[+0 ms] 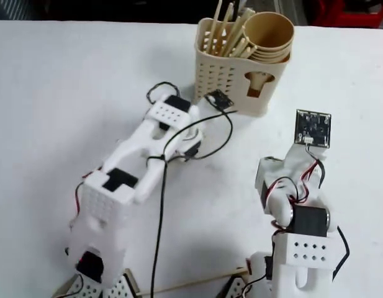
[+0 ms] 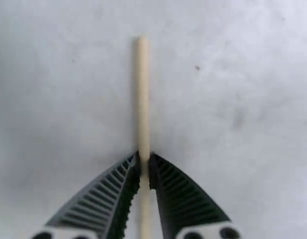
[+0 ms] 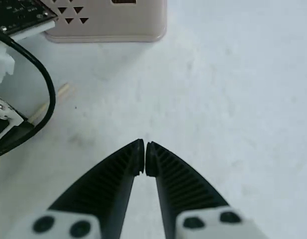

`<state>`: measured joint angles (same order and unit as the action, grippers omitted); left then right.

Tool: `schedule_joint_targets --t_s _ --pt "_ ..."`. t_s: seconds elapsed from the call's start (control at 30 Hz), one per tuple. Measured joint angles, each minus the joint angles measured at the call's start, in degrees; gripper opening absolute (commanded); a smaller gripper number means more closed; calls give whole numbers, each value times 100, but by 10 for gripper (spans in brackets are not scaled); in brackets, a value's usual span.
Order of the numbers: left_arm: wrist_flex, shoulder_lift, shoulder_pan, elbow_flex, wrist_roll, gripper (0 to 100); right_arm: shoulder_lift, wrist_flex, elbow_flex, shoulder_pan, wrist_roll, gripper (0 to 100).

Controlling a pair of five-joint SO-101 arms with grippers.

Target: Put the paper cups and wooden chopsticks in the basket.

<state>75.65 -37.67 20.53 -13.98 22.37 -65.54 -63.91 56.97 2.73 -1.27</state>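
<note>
- The left gripper (image 2: 143, 167) is clamped on a wooden chopstick (image 2: 142, 99). Its ribbed jaws pinch the shaft from both sides, and only a short part of the length runs out ahead of the tips.
- The grip sits towards one end, which I judge deliberate: a short free end can be tipped up and steered into the basket mouth.
- The held chopstick is a plain, pale, round stick with a blunt cut end, and it lies low over the white table (image 1: 54, 93).
- The right gripper (image 3: 144, 157) has its jaws together with nothing between them. It is low over bare table, set back from the basket (image 3: 108, 25), and probably keeping out of the left arm's way.
- In the right wrist view a pale stick end shows beside the left arm's black cable (image 3: 41, 74). It is likely the same held chopstick, though I cannot be sure.
- In the high view the left arm stretches out to the foot of the basket (image 1: 225, 77), a cream, perforated, two-compartment caddy at the far side of the table.
- One compartment already holds a bundle of chopsticks (image 1: 225, 31) standing on end. The other holds nested tan paper cups (image 1: 269, 34), so the task looks mostly done.
- A loose chopstick (image 1: 203, 280) lies flat on the table between the two arm bases, well apart from the basket, and not yet collected.
</note>
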Motion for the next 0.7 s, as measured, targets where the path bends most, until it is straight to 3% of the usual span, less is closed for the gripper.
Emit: schedule_joint_targets --t_s 0.4,0.7 --pt "1363 -229 211 -651 0 21 0 0 0 -9 0 19" --pt "1829 1380 229 -677 -9 21 0 0 0 -9 0 19"
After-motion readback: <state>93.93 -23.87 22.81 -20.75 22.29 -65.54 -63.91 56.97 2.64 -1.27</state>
